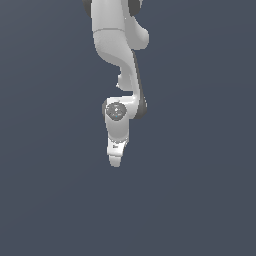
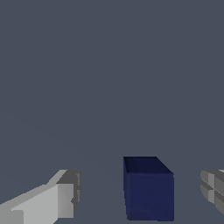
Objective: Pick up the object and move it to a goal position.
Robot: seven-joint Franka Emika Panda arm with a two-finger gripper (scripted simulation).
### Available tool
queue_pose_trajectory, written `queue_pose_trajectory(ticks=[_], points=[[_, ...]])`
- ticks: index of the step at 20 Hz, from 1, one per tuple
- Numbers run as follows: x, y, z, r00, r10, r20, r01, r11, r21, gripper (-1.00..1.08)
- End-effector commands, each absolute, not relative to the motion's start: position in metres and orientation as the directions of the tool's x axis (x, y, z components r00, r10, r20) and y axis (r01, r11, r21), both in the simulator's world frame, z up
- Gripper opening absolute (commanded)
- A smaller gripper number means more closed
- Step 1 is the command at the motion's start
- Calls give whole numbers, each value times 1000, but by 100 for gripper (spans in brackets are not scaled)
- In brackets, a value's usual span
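In the wrist view the dark navy-blue cube (image 2: pixel 148 190) sits on the grey floor between my two fingertips. There is a gap on each side of it, wider toward the one finger (image 2: pixel 65 199) than toward the other (image 2: pixel 212 188). My gripper (image 2: pixel 140 192) is open and touches nothing. In the exterior view the white arm hangs down from the top of the picture and the gripper (image 1: pixel 116 161) points down close to the floor. The cube is hidden in that view.
A plain dark grey floor (image 1: pixel 200 190) fills both views. No other object and no goal marker shows.
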State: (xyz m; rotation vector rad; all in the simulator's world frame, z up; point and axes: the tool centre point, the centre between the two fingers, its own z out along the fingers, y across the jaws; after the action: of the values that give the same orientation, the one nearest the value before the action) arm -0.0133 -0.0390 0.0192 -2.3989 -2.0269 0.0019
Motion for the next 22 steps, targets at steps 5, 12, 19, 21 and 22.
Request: queue_pose_trajectory(ticks=[5, 12, 19, 21, 22], points=[[-12, -39, 13, 167, 986, 0, 986, -167, 0, -100], [-12, -39, 13, 167, 986, 0, 986, -167, 0, -100], [-9, -42, 20, 167, 986, 0, 986, -167, 0, -100], [-6, -44, 26, 167, 986, 0, 986, -167, 0, -100], [-5, -45, 30, 167, 986, 0, 986, -167, 0, -100]])
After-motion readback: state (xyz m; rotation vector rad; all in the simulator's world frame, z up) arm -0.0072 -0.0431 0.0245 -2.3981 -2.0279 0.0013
